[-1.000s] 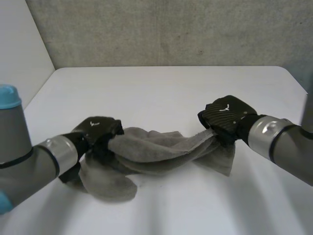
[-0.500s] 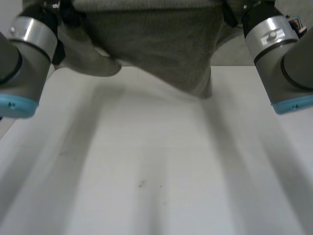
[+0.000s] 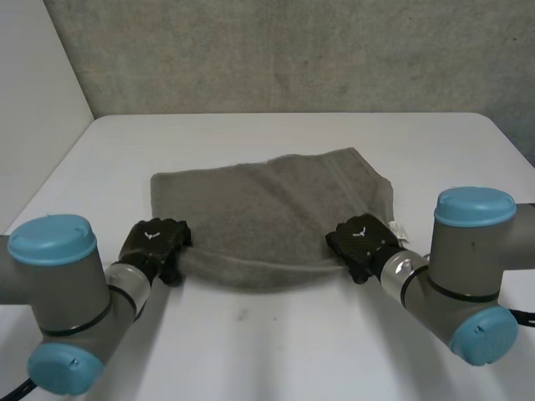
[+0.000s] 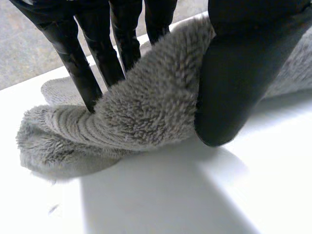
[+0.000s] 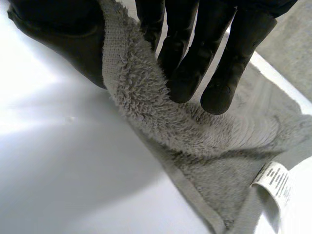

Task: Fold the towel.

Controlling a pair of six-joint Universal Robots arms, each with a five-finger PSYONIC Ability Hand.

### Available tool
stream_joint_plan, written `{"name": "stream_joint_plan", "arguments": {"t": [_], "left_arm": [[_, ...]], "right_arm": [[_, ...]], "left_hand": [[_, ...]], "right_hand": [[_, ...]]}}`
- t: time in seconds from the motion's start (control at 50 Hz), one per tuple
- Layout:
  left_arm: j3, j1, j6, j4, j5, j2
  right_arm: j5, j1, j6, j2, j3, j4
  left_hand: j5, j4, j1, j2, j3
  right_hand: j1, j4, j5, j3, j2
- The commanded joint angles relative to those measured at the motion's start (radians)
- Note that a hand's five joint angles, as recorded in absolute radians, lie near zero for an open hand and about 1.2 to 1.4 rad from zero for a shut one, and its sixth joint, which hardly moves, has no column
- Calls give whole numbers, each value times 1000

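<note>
a white care label sits on the towel corner just beyond the fingertips of the right hand; its print is too small to read.

We take this for a robotics lab or test cell; a bare white table stands against a rough grey wall, with a plain white panel at its left. Two grey machine arms with light-blue caps, the left arm and the right arm, work over it; one grey towel lies on it like a staged test piece.
</note>
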Motion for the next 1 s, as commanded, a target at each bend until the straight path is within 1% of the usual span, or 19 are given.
{"name": "stream_joint_plan", "arguments": {"t": [0.02, 0.04, 0.06, 0.1, 0.18, 0.26, 0.38, 0.44, 0.48, 0.5, 0.54, 0.6, 0.64, 0.66, 0.7, 0.74, 0.8, 0.88, 1.0], "left_arm": [[-63, -12, 6, -35, 0, 128], [-74, -22, 8, -47, 0, 153], [-74, -22, 8, -47, 0, 153], [-83, -46, 9, -84, 1, 194], [-79, -55, 11, -121, 3, 243], [-40, -42, 13, -149, 6, 297], [41, -34, 11, -173, 23, 292], [99, -11, 11, -204, 44, 266], [170, 30, 11, -241, 58, 195], [170, 30, 11, -241, 58, 194], [248, 53, 13, -303, 60, 121], [291, 56, 14, -342, 60, 81], [361, 60, 19, -426, 60, 4], [362, 60, 19, -426, 60, 4], [401, 81, 35, -503, 60, -45], [412, 98, 48, -529, 60, -60], [423, 127, 75, -551, 61, -85], [432, 142, 102, -552, 61, -103], [454, 147, 109, -555, 60, -152]], "right_arm": [[-22, -1, 5, -97, 62, -2], [-24, -1, 5, -115, 77, -2], [-24, -1, 5, -115, 78, -2], [-27, -2, 6, -144, 107, -3], [-26, -4, 6, -156, 140, -15], [-38, -5, 5, -150, 162, -29], [-46, -5, 3, -141, 168, -37], [-46, -7, 3, -141, 168, -40], [-46, -7, 3, -140, 168, -41], [-46, -7, 3, -135, 170, -48], [-46, -7, 3, -130, 171, -57], [-44, -5, 0, -127, 173, -64], [-44, -7, 0, -123, 173, -66], [-44, -7, -2, -118, 171, -68], [-44, -7, -2, -117, 170, -69], [-44, -8, -2, -117, 168, -69], [-44, -8, -3, -109, 165, -69], [-44, -16, -5, -97, 162, -69], [-46, -16, -5, -89, 160, -69]], "left_hand": [[-120, -122, -121, -119, -126], [-229, -231, -230, -228, -234], [-230, -232, -231, -229, -235], [-332, -334, -333, -331, -338], [-400, -402, -401, -399, -405], [-400, -402, -401, -399, -406], [-383, -384, -383, -382, -388], [-353, -355, -354, -352, -359], [-304, -305, -304, -303, -309], [-303, -305, -304, -302, -309], [-259, -261, -260, -258, -265], [-259, -261, -260, -258, -265], [-259, -261, -260, -258, -265], [-259, -261, -260, -258, -265], [-262, -264, -263, -261, -268], [-262, -264, -263, -261, -268], [-259, -261, -260, -258, -265], [-233, -235, -234, -232, -238], [-57, -59, -58, -56, -63]], "right_hand": [[53, 53, 39, 59, 67], [53, 53, 39, 59, 67], [53, 53, 39, 59, 67], [53, 53, 39, 59, 67], [53, 53, 39, 59, 67], [53, 53, 39, 59, 67], [53, 53, 39, 59, 67], [53, 53, 39, 59, 67], [53, 53, 39, 59, 67], [53, 53, 39, 59, 67], [53, 53, 39, 59, 67], [53, 53, 39, 59, 67], [53, 53, 39, 59, 67], [53, 53, 39, 59, 67], [53, 53, 39, 59, 67], [53, 53, 39, 59, 67], [53, 53, 39, 59, 67], [53, 53, 39, 59, 67], [53, 53, 39, 59, 67]]}}
